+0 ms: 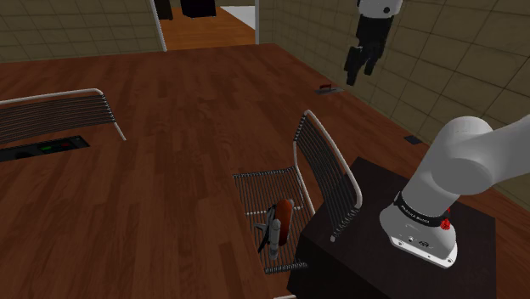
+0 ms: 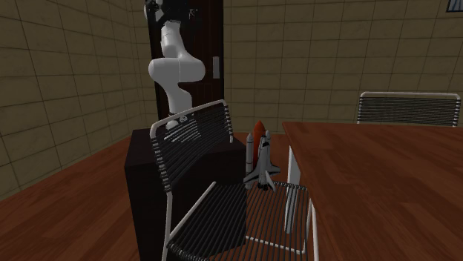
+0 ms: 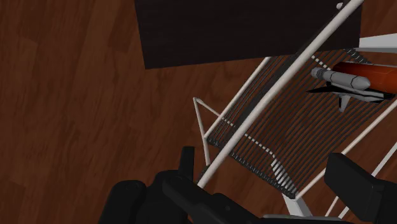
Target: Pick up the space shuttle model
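Note:
The space shuttle model (image 1: 276,224) has a white orbiter, an orange-red tank and grey boosters. It rests on the wire seat of a white-framed chair (image 1: 265,188) just beside the dark stand (image 1: 374,255). In the second exterior view the shuttle (image 2: 259,156) stands nose up on that seat. My gripper (image 1: 358,61) hangs high up, well away from the chair, near the tiled wall. In the wrist view the gripper (image 3: 267,181) is open with nothing between its fingers. The shuttle (image 3: 351,79) lies far beyond them, past the chair's backrest rail (image 3: 280,83).
The chair's wire backrest (image 1: 327,174) rises between the stand and the seat. A wooden table (image 2: 378,178) borders the chair, with a second wire chair (image 2: 408,107) at its far side. Small objects (image 1: 324,87) lie on the floor by the wall. A doorway (image 1: 204,21) opens at the back.

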Available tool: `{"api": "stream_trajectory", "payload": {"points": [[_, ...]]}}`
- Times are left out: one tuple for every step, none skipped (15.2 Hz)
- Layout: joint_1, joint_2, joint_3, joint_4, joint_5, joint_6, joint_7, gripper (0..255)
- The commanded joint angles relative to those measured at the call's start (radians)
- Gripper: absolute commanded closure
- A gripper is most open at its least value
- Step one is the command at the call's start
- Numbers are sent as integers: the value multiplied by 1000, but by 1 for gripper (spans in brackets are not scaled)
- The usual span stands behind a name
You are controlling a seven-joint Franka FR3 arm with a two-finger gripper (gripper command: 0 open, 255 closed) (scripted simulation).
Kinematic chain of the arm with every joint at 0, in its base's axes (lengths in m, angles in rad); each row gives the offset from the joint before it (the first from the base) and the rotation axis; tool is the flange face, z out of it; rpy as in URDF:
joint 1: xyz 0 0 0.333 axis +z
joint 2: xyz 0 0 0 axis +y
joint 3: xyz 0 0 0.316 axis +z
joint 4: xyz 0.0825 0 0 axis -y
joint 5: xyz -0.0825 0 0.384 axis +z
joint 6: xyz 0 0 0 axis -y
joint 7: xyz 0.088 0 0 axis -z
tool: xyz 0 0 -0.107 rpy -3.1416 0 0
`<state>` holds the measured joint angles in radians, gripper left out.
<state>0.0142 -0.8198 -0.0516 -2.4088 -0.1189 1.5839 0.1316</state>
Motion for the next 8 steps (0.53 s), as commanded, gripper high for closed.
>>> {"api": "stream_trajectory", "payload": {"points": [[0,0,0,0,0,0,0,0],[8,4,9,-23,11,25,9,0],[17,10,18,-44,22,50,18,0],[26,17,27,-65,33,75,27,0],[35,25,36,-85,45,101,35,0],[44,34,46,-104,56,128,44,0],[54,44,56,-122,67,155,52,0],[64,56,65,-139,79,182,60,0]]}}
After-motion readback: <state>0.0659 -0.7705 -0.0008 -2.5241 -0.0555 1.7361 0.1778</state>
